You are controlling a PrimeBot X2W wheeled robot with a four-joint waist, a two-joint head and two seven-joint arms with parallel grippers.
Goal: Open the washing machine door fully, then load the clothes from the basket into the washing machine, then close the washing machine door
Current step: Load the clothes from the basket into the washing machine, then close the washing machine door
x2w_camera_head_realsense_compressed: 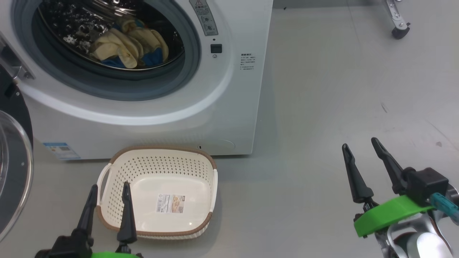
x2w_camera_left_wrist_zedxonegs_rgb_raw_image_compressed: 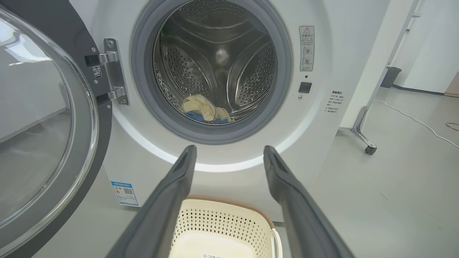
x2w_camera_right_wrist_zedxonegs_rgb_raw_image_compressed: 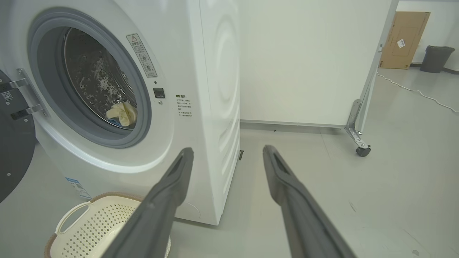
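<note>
The robot's left pincer [x2w_camera_head_realsense_compressed: 109,185] stands spread, its two dark fingers wide apart and gripping nothing, their tips seen in the head view against the near left corner of the basket [x2w_camera_head_realsense_compressed: 163,147]. The right pincer [x2w_camera_head_realsense_compressed: 359,143] is likewise spread and holds nothing, poised over bare grey floor [x2w_camera_head_realsense_compressed: 315,89] well to the right of the basket.

The cream basket sits on the floor just in front of the washing machine [x2w_camera_head_realsense_compressed: 161,129], its perforated walls and brown rim upright, a label sticker [x2w_camera_head_realsense_compressed: 171,203] showing on its bare bottom.

The clothes [x2w_camera_head_realsense_compressed: 125,44], a heap of pale cream-yellow fabric with blue patches, lie inside the steel drum [x2w_camera_head_realsense_compressed: 71,25], low at its front, behind the grey rubber gasket [x2w_camera_head_realsense_compressed: 107,87].

The washing machine door [x2w_camera_head_realsense_compressed: 10,161] is swung wide open to the left of the opening, its glass bowl and black frame facing the robot's left side, hung from a metal hinge [x2w_camera_left_wrist_zedxonegs_rgb_raw_image_compressed: 113,71]. A small blue sticker [x2w_camera_head_realsense_compressed: 61,150] marks the machine's lower left front. To the right of the machine, a metal leg on a caster wheel [x2w_camera_head_realsense_compressed: 400,33] stands on the floor.
</note>
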